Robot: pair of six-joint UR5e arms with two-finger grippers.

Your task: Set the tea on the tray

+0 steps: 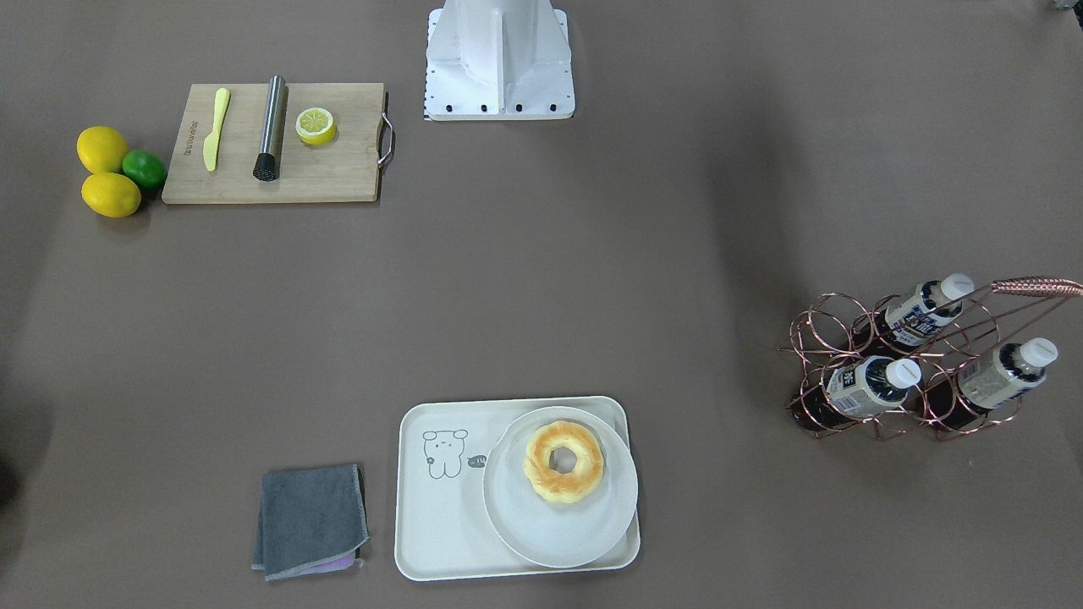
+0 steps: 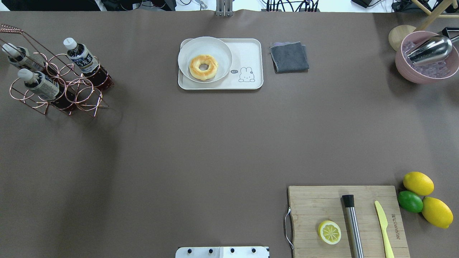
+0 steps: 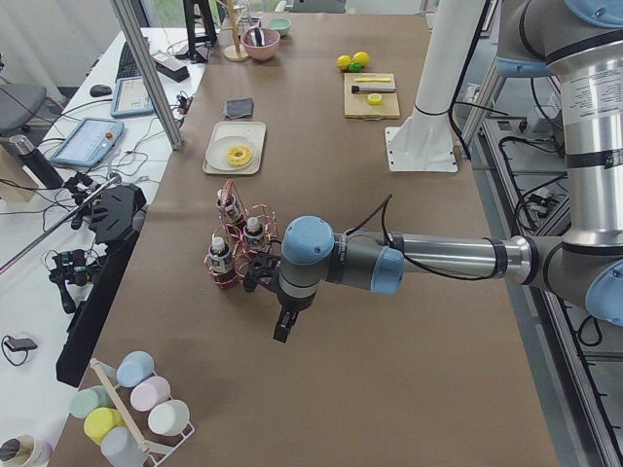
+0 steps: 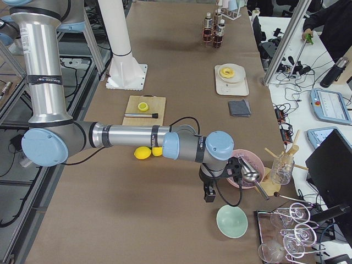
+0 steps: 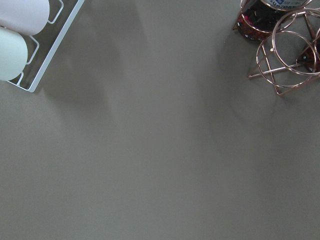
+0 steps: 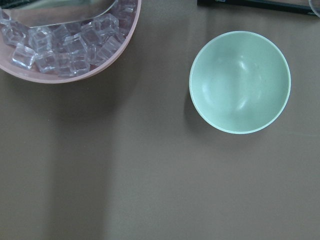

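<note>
- The tea stands as three like bottles, caps up, in the rings of a copper wire rack [image 1: 1036, 286] at the robot's left end of the table [image 2: 215, 150]. There is the bottle nearest the tray [image 2: 83, 58], a second bottle [image 2: 38, 84] and a third bottle [image 2: 20, 58]. None of them is held.
- The tray [image 2: 247, 50] lies at the table's far edge from the robot, well apart from the rack. A white plate [image 2: 218, 48] with a doughnut [image 2: 203, 67] covers the end toward the rack. The bear drawing [image 2: 246, 74] sits on the bare end.
- A folded grey cloth [image 2: 289, 56] lies just beside the tray, on the side away from the rack.
- The left gripper [image 3: 283, 329] hangs over bare table near the rack, on the side away from the tray. Only the side view shows it, so I cannot tell how its jaws stand.
- The right gripper [image 4: 209, 193] hangs over bare table, on the robot's side of a pink bowl of ice [image 2: 426, 77] holding a steel scoop [image 2: 430, 49] and a green bowl [image 6: 240, 82]. Here too I cannot tell whether the jaws are apart or together.
- Near the robot's right, a wooden cutting board [image 2: 315, 204] carries a lemon half [image 2: 329, 232], a steel muddler [image 2: 353, 225] and a yellow knife [image 2: 383, 225].
- Two lemons [image 2: 418, 183] and a lime [image 2: 410, 201] lie just beside it.
</note>
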